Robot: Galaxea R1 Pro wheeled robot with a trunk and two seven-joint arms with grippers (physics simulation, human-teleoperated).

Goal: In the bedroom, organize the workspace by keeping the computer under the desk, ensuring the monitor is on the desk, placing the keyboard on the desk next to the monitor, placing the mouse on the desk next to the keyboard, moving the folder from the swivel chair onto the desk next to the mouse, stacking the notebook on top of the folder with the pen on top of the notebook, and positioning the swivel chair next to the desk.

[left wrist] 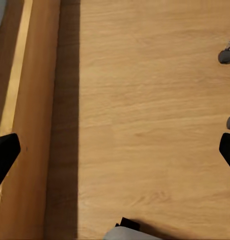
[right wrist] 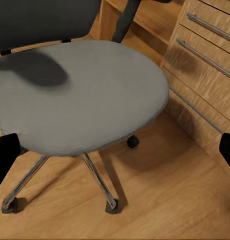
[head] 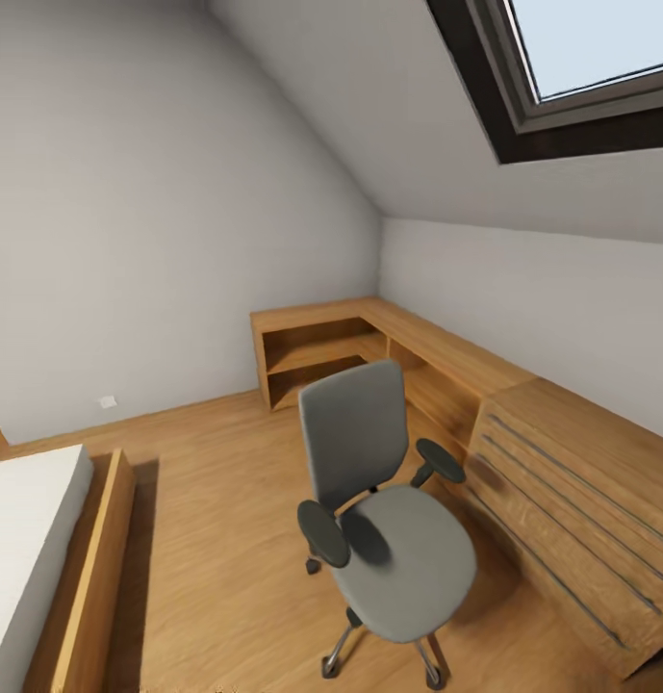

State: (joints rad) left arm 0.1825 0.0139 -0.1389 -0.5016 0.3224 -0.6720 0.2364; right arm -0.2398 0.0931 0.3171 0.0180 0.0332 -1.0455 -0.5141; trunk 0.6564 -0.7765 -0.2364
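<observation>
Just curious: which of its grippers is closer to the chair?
Right. The right gripper looks onto the chair seat; the left gripper faces bare floor by the bed.

Swivel chair (head: 384, 510) standing on the floor (head: 216, 500) in an attic bedroom, between a bed and a drawer cabinet.

In the head view the chair sits at the lower middle, its backrest toward the far corner. Just to its right stands the drawer cabinet (head: 581, 520), which joins a low shelf unit (head: 369, 351) running along the right wall and turning the far corner behind the chair. The bed (head: 42, 558) lies well apart at the left edge. A skylight (head: 581, 58) sits in the sloped ceiling, upper right.
</observation>
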